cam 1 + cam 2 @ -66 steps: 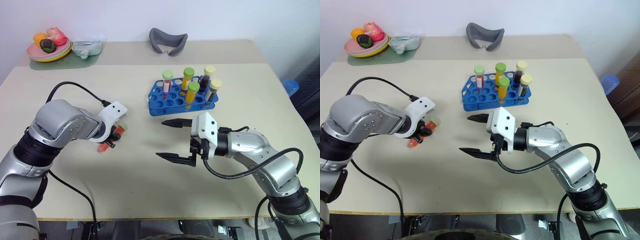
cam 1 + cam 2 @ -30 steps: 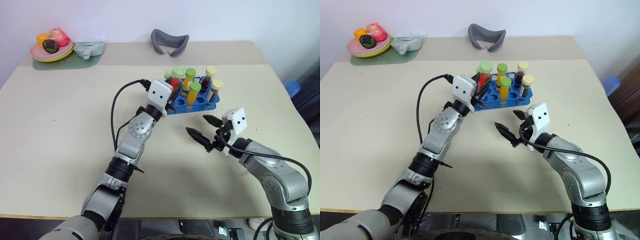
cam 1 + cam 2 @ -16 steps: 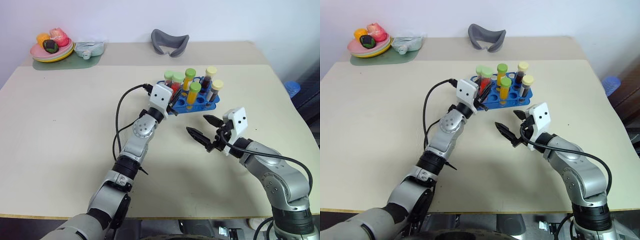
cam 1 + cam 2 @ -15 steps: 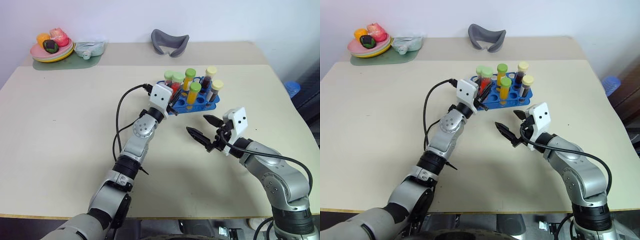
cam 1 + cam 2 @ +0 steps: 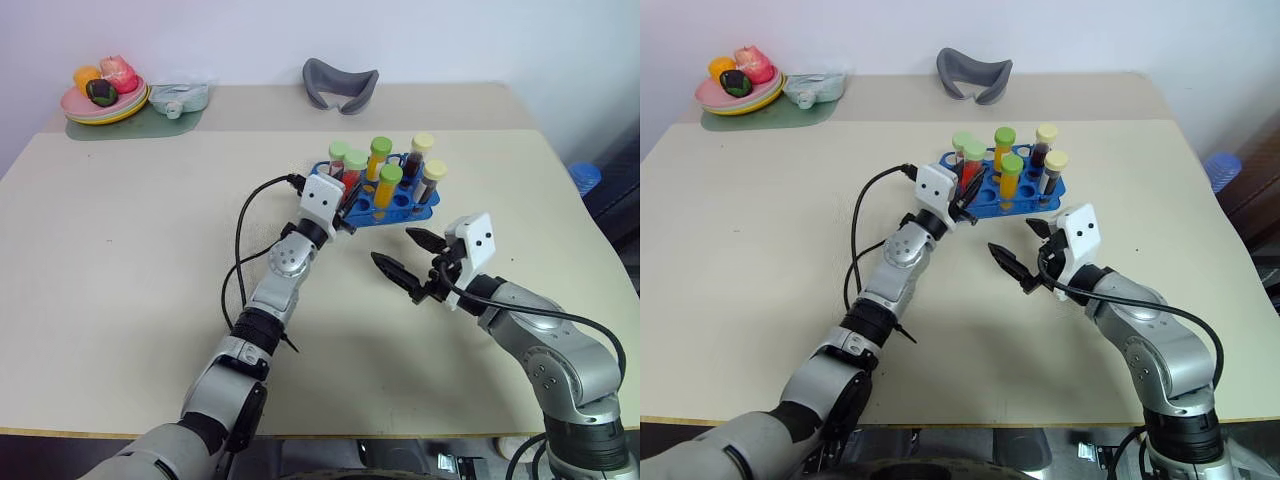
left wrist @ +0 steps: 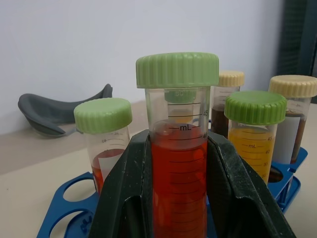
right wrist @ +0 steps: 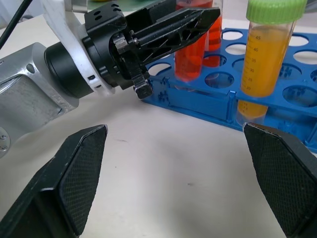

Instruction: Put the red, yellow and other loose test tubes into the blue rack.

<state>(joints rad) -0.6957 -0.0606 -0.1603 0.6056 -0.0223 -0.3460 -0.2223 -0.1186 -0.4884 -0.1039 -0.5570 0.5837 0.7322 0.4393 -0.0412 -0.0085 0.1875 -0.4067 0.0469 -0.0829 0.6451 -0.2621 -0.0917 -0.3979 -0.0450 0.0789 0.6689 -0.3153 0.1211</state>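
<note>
My left gripper [image 5: 343, 196] is shut on a red test tube with a green cap [image 6: 178, 163], held upright at the left end of the blue rack [image 5: 417, 211]. In the right wrist view the tube's lower end [image 7: 190, 62] reaches down among the rack's holes. Several capped tubes stand in the rack: a red one [image 6: 103, 148], orange-yellow ones [image 5: 386, 186] and dark ones with cream caps [image 5: 430, 178]. My right gripper [image 5: 392, 246] hovers open over the table just in front of the rack, with nothing between its fingers.
A grey curved object [image 5: 338, 82] lies at the back of the table. A plate of food [image 5: 100, 95] and a green mat with a bag [image 5: 178, 100] sit at the back left. A blue object [image 5: 583, 175] stands beyond the right edge.
My left gripper carried the red tube from the table's left side to the rack and has sunk slightly over the last second. The right gripper first shifted right, then held still, open.
</note>
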